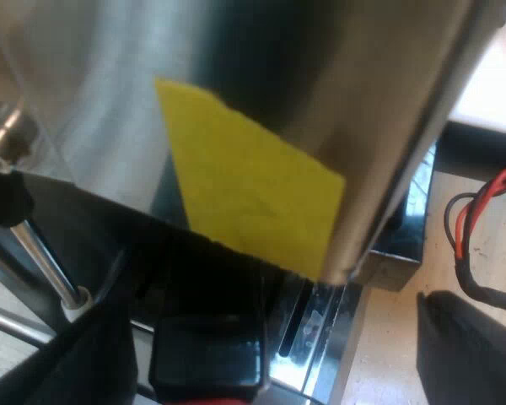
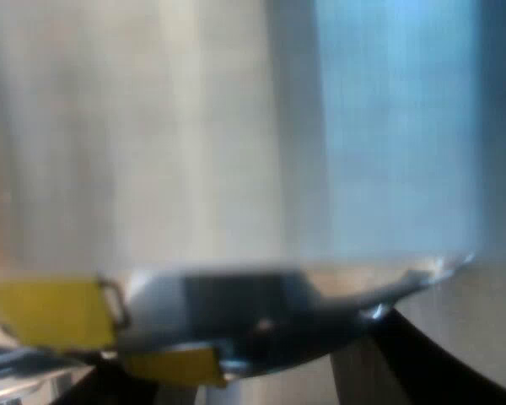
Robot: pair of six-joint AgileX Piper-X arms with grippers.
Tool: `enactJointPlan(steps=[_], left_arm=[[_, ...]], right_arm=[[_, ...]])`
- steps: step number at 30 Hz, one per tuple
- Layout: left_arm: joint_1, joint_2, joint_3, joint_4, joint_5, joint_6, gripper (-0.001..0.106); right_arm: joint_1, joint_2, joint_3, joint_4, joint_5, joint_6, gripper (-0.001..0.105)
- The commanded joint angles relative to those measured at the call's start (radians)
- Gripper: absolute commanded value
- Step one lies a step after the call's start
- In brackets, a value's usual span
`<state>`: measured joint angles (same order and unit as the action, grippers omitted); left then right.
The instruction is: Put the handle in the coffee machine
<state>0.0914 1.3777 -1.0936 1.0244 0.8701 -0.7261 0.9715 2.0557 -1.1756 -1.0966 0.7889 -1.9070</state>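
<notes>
The dark handle (image 1: 207, 359), red end outward, is seen under the espresso machine (image 1: 261, 76) and its steel front; the left gripper (image 1: 261, 367) is spread either side of it, not pinching; if not yet locked, it could be dropped onto the drip tray (image 1: 320, 337).

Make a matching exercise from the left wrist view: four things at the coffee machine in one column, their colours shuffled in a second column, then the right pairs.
Things
1. stuck-on paper note
2. steam wand's tip
3. holder handle's end
4. machine's body

Colours
a. red
b. silvery steel
c. yellow
d. white

Pairs: 1-c; 2-d; 3-a; 4-b
</notes>
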Motion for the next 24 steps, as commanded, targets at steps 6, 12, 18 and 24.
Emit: enactJointPlan(steps=[6,12,18,24], left_arm=[[0.005,-0.024,-0.058,0.074,0.044,-0.01,0.071],[0.005,-0.03,-0.152,0.138,0.051,-0.01,0.071],[0.014,-0.041,-0.179,0.187,0.051,-0.01,0.071],[0.103,-0.064,-0.181,0.197,0.042,-0.01,0.066]], right_arm=[[-0.009,-0.022,-0.011,-0.074,0.0,-0.005,0.04],[-0.009,-0.022,-0.011,-0.074,0.0,-0.005,0.04],[-0.009,-0.022,-0.011,-0.074,0.0,-0.005,0.04],[-0.009,-0.022,-0.011,-0.074,0.0,-0.013,0.04]])
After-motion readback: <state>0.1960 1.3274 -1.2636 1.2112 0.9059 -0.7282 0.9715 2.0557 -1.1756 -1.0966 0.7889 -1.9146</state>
